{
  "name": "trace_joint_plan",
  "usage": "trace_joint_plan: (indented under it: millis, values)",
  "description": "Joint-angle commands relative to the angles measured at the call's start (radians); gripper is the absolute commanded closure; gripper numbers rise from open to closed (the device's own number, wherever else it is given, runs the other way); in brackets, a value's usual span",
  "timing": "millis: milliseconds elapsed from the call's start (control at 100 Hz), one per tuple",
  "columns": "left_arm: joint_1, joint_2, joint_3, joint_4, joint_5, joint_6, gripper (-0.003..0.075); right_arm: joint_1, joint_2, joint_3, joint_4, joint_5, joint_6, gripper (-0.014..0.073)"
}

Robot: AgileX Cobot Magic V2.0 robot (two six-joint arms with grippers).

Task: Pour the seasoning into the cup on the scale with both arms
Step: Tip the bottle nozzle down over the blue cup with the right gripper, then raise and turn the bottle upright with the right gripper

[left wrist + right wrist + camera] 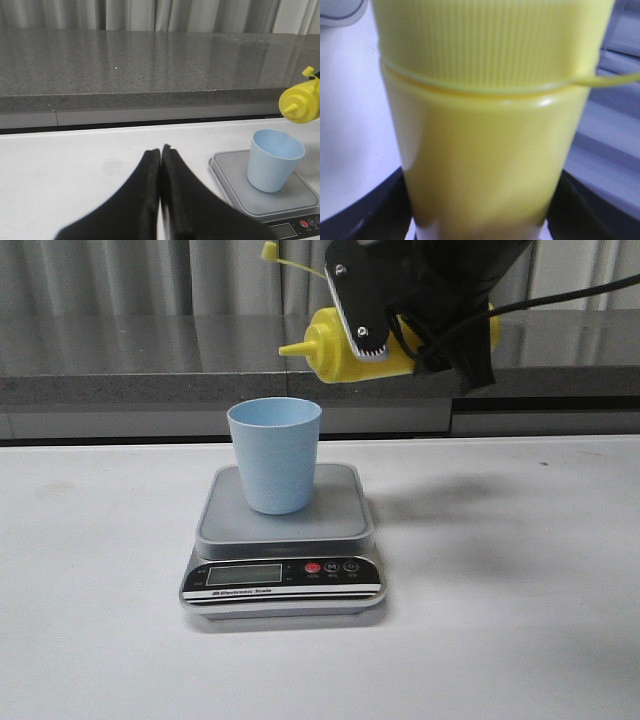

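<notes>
The light blue cup stands upright on the grey scale, also seen in the left wrist view as cup on scale. My right gripper is shut on the yellow seasoning bottle, held about horizontal above and right of the cup, nozzle pointing left. Its cap hangs open on the tether. The bottle fills the right wrist view. My left gripper is shut and empty, high over the table left of the scale; it is out of the front view.
A grey stone ledge runs behind the white table, with curtains above. The scale's black panel with display and red button faces the front edge.
</notes>
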Motion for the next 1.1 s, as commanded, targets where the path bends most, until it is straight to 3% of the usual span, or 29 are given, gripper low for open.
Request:
trace_joint_plan:
  millis: [0,210,610,1090]
  values:
    - [0.001,0.006,-0.028,-0.004,-0.076,-0.004,0.0740,0.003,-0.077,-0.036,-0.034,-0.022,0.095,0.0306]
    - [0.001,0.006,-0.028,-0.004,-0.076,-0.004,0.0740,-0.017,-0.127,-0.036,-0.017,-0.063,0.376,0.0306]
    - [0.001,0.006,-0.028,-0.004,-0.076,-0.004,0.0740,-0.152,-0.217,-0.027,0.098,-0.214,0.874,0.0306]
    - [0.001,0.006,-0.028,-0.004,-0.076,-0.004,0.0740,-0.168,-0.226,-0.022,0.139,-0.263,0.915,0.0306]
